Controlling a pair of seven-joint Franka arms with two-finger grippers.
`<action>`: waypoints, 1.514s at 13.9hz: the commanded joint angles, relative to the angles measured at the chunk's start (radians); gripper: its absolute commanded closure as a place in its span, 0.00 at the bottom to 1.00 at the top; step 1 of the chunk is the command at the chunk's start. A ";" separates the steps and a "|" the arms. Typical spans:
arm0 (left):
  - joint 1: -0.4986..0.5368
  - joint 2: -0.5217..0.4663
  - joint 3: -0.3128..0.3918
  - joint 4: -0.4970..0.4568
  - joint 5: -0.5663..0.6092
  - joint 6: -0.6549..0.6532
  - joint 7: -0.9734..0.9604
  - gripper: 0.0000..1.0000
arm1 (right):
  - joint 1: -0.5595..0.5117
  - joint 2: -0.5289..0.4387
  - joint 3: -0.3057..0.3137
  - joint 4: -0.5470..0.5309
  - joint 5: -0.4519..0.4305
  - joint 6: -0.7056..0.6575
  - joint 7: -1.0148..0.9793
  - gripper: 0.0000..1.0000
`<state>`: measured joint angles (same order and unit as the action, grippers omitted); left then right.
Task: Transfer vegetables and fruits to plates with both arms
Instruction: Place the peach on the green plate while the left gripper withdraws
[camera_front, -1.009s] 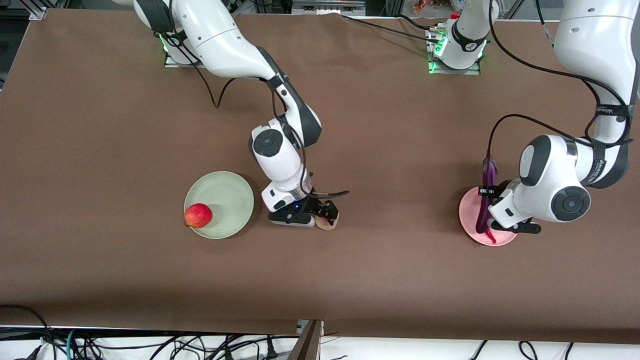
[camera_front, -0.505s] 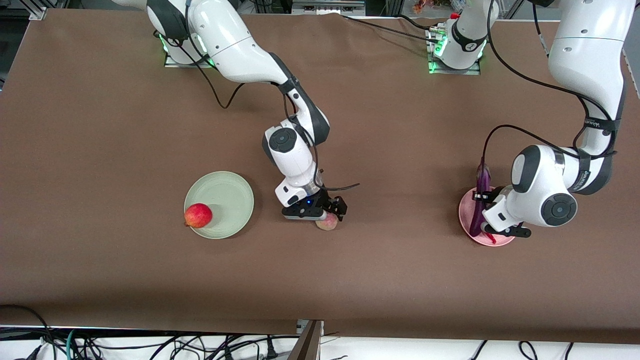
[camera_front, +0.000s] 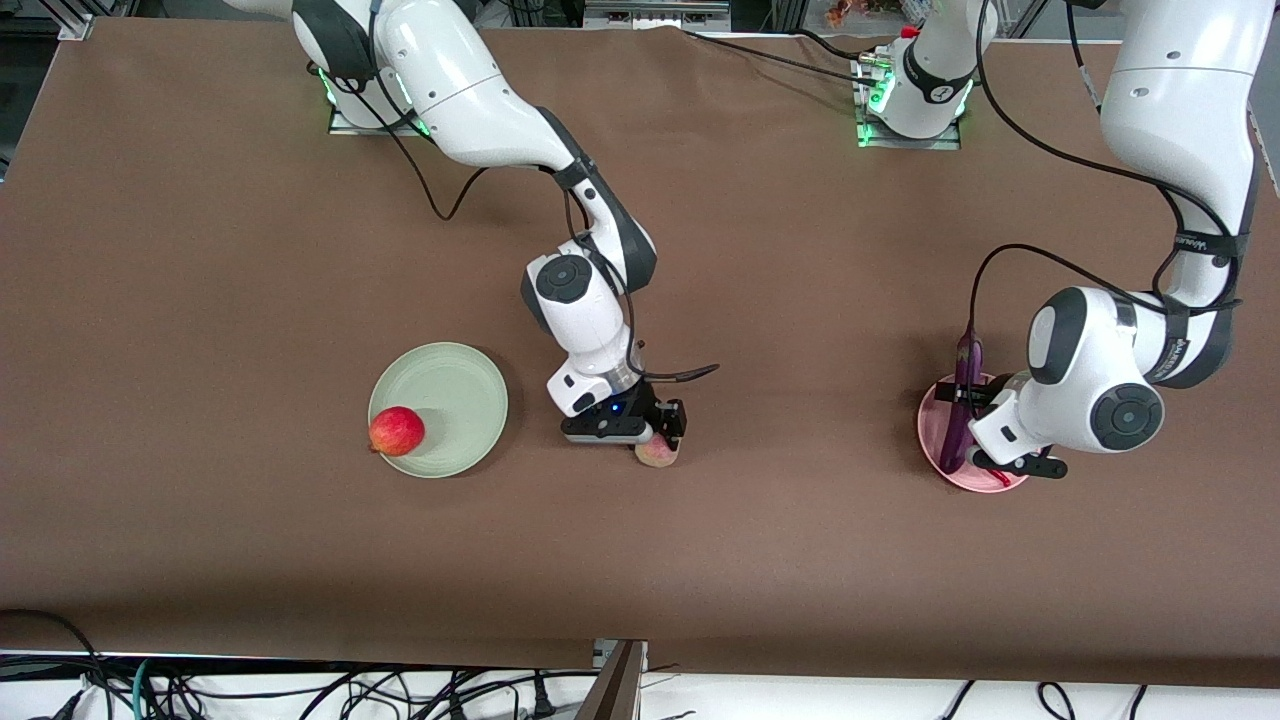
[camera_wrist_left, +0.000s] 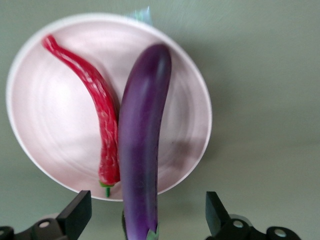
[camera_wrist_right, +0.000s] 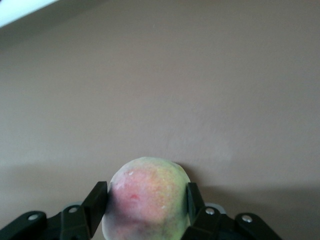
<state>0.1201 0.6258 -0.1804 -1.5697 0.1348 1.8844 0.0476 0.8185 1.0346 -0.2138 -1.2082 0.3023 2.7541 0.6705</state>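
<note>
Two jobs show: the right hand (camera_wrist_right: 147, 212) grips the tan fruit (camera_wrist_right: 148, 196) on the bench (camera_front: 200, 250), likely bound for the green plate (camera_front: 455, 385). The left hand (camera_wrist_left: 145, 220) hangs wide open over the pink plate (camera_wrist_left: 195, 125), where eggplant (camera_wrist_left: 142, 150) and chili (camera_wrist_left: 97, 125) lie touching.

— What does the right wrist camera take in?

— The tan fruit (camera_wrist_right: 148, 197), round-topped, with a pink blush on its middle and a greenish-yellow tinge toward its edges. It sits between the two black fingers (camera_wrist_right: 95, 202) of the right gripper (camera_wrist_right: 148, 202), and each finger presses against one flank of it (no gap shows on either side).

— And around the fruit?

— The brown table (camera_wrist_right: 165, 85) fills the rest of the picture. A soft shadow lies on the cloth just beside the fruit. One corner shows a pale bright strip at the table's edge.

— Is the fruit resting on the cloth?

— That cannot be told from here.
</note>
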 joint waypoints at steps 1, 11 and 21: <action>0.004 -0.119 -0.014 -0.012 0.013 -0.021 0.105 0.00 | -0.060 -0.059 0.008 -0.005 -0.008 -0.072 -0.029 0.85; -0.020 -0.444 -0.023 0.143 -0.065 -0.426 0.089 0.00 | -0.303 -0.433 0.007 -0.428 0.086 -0.390 -0.704 0.83; -0.172 -0.563 0.228 0.034 -0.146 -0.367 0.044 0.00 | -0.364 -0.453 0.005 -0.554 0.136 -0.340 -0.752 0.00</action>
<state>-0.0359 0.0886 0.0534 -1.5244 -0.0243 1.5291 0.1051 0.4952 0.6189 -0.2150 -1.7365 0.4176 2.4287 -0.0537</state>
